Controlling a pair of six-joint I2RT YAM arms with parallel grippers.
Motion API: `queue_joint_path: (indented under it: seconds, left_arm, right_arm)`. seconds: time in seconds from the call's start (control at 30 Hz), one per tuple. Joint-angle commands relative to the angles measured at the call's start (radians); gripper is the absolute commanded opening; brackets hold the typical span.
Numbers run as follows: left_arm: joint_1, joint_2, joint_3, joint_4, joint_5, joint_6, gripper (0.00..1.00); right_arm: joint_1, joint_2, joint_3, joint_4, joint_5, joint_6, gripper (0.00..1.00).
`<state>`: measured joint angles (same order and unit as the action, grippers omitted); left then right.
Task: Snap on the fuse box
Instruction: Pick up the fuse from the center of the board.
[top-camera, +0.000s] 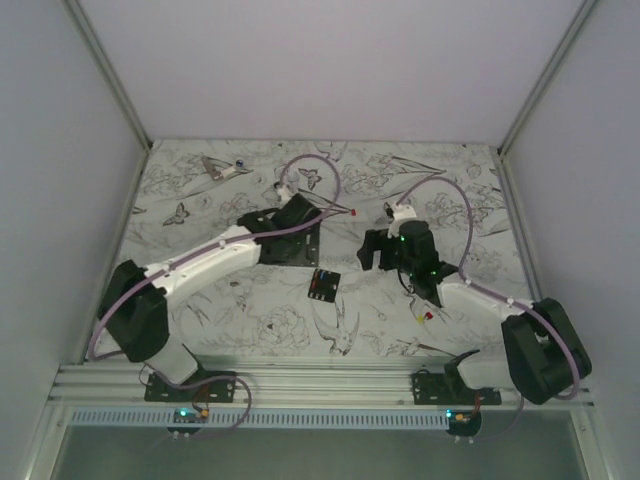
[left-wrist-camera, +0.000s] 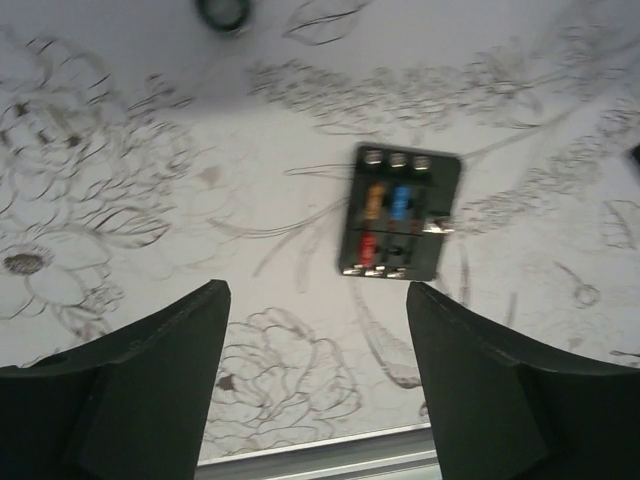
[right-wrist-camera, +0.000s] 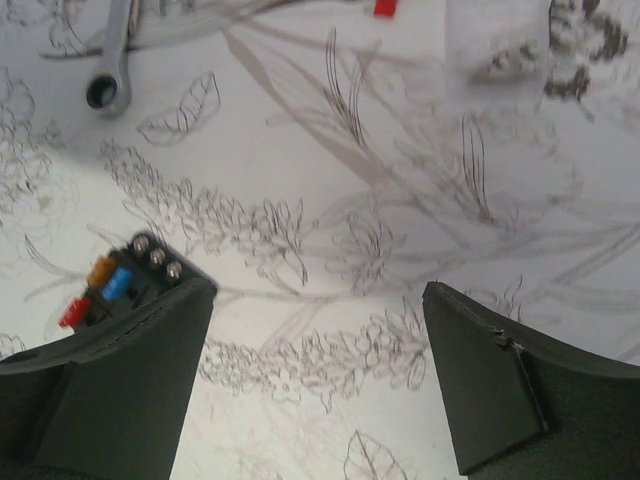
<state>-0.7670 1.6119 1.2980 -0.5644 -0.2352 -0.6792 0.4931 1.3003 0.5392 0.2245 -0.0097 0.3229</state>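
- Two arms reach over a table (top-camera: 200, 205) covered in line drawings of flowers and birds, seen from the top camera. The fuse box (top-camera: 323, 285) lies flat on the table between them, nearer the front edge than either wrist. The left gripper (top-camera: 295, 246) sits just beyond it to the left and the right gripper (top-camera: 378, 250) just beyond it to the right. Neither touches it. A small red piece (top-camera: 355, 212) lies farther back between the two grippers.
- From the left wrist, the left gripper (left-wrist-camera: 318, 300) has its fingers (left-wrist-camera: 160, 370) spread wide, with only bare table between them. The fuse box (left-wrist-camera: 398, 212) lies ahead of the fingertips and apart from them, closer to the finger on the right of the picture. It sits slightly askew, with orange, blue and red fuses showing in its top face.
- From the right wrist, the right gripper (right-wrist-camera: 318, 300) is also spread wide and holds nothing. The fuse box (right-wrist-camera: 120, 285) shows at the lower left, partly hidden behind the finger on that side. Whether it touches that finger I cannot tell. A wrench (right-wrist-camera: 108, 90) lies at the upper left, and the small red piece (right-wrist-camera: 384, 8) is at the top edge.
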Motion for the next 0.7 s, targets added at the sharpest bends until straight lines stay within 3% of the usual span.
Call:
queue_joint_path:
  seconds: [0.0,0.17,0.33,0.67]
  left_arm:
    - [0.101,-0.109,-0.161,0.057,0.076,-0.005,0.78]
    - [0.198,-0.21,-0.329,0.133,0.148,-0.027,0.87]
    - [0.276,-0.276,-0.45,0.19,0.21,-0.032,0.89]
    - [0.328,-0.303,-0.543,0.224,0.25,-0.009,1.0]
  right_arm:
    - [0.013,0.075,0.137,-0.06,0.013,-0.057,0.91]
    - [0.041,0.224,0.307,-0.123,0.087,-0.12,0.88]
    - [0.051,0.392,0.479,-0.155,0.168,-0.172,0.84]
    - [0.051,0.708,0.784,-0.227,0.252,-0.225,0.64]
